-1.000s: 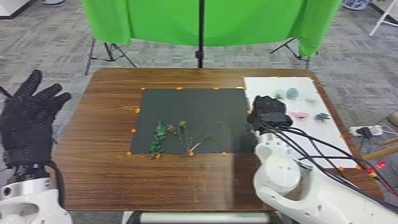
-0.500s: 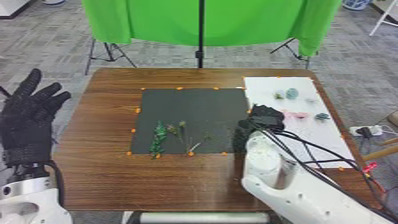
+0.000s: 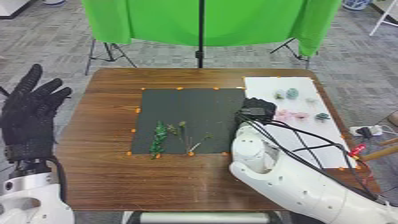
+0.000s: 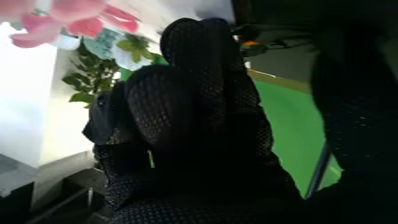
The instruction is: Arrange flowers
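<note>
A brown wooden desk (image 3: 98, 180) carries a black mat (image 3: 182, 106) and, to its right, a white sheet (image 3: 266, 89). The left robot hand (image 3: 28, 125) is raised beside the desk, fingers apart; the right robot hand (image 3: 258, 109) is over the border between mat and sheet, fingers relaxed, thumb apart. A leafy green sprig (image 3: 158, 139) and thin stems (image 3: 184, 134) lie on the mat, pink flowers (image 3: 284, 115) and a blue-green bloom (image 3: 292, 93) on the sheet.

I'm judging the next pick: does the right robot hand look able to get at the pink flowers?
Probably yes: in the head view, the right robot hand is just left of the pink flowers, with nothing standing between them.
</note>
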